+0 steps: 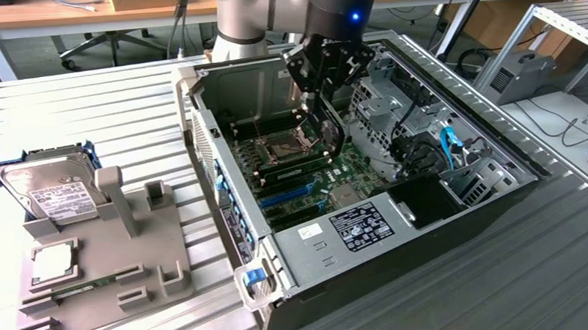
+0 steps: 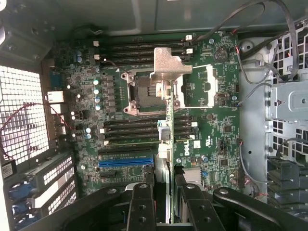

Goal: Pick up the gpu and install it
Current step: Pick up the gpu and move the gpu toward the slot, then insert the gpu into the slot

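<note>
Exterior view: high, angled down on the open black metal computer case (image 1: 444, 266).
My wrist view: close over its green motherboard (image 2: 214, 122).
Shared: motherboard.

We see the gpu (image 1: 330, 131) hanging upright, edge-down, inside the open computer case (image 1: 202, 128), a thin flat card clamped at its upper end in the gripper (image 1: 323, 98). Looking along it in the wrist view, we find only a narrow green circuit-board edge ending in the bent silver end bracket (image 2: 166, 67). It sits over the motherboard (image 2: 216, 139), beside the CPU socket (image 2: 142, 94) and across the memory slots (image 2: 130, 127); we cannot tell whether it touches them.
</note>
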{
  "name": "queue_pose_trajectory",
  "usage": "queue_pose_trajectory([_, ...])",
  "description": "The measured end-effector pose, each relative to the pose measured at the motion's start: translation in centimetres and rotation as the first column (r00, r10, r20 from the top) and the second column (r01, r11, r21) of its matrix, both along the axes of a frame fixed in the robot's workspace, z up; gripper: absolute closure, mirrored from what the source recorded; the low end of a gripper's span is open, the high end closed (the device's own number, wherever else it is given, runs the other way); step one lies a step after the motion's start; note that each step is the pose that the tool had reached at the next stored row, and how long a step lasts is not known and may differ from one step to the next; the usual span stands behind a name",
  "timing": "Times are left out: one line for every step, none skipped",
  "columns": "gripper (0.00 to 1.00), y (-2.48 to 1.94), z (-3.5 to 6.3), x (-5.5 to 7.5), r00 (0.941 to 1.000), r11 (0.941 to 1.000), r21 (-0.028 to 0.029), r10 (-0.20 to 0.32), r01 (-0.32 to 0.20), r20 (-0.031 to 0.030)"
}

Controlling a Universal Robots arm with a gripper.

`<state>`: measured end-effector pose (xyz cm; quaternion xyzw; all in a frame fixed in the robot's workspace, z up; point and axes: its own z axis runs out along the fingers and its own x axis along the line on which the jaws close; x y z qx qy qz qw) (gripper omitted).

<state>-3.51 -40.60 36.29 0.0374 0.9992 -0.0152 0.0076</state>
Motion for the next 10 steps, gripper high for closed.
queue_pose_trajectory([0.74, 0.00, -0.01, 0.03, 1.0000, 1.0000, 0.0000, 0.000, 0.000, 0.0000])
queue_pose_trajectory([0.74, 0.00, -0.02, 0.05, 1.0000, 1.0000, 0.0000, 0.000, 0.000, 0.0000])
queue_pose_trajectory([0.74, 0.00, -0.03, 0.07, 1.0000, 1.0000, 0.0001, 0.000, 0.000, 0.0000])
queue_pose_trajectory([0.74, 0.00, -0.04, 0.10, 1.0000, 1.0000, 0.0000, 0.000, 0.000, 0.0000])
queue_pose_trajectory([0.74, 0.00, -0.04, 0.12, 1.0000, 1.0000, 0.0000, 0.000, 0.000, 0.0000])
queue_pose_trajectory([0.74, 0.00, -0.05, 0.13, 1.0000, 1.0000, 0.0001, 0.000, 0.000, 0.0000])
queue_pose_trajectory([0.74, 0.00, -0.05, 0.13, 1.0000, 1.0000, 0.0000, 0.000, 0.000, 0.0000])
queue_pose_trajectory([0.74, 0.00, -0.05, 0.13, 1.0000, 1.0000, 0.0001, 0.000, 0.000, 0.0000])
queue_pose_trajectory([0.74, 0.00, -0.05, 0.13, 1.0000, 1.0000, 0.0001, 0.000, 0.000, 0.0000])
queue_pose_trajectory([0.74, 0.00, -0.05, 0.13, 1.0000, 1.0000, 0.0001, 0.000, 0.000, 0.0000])
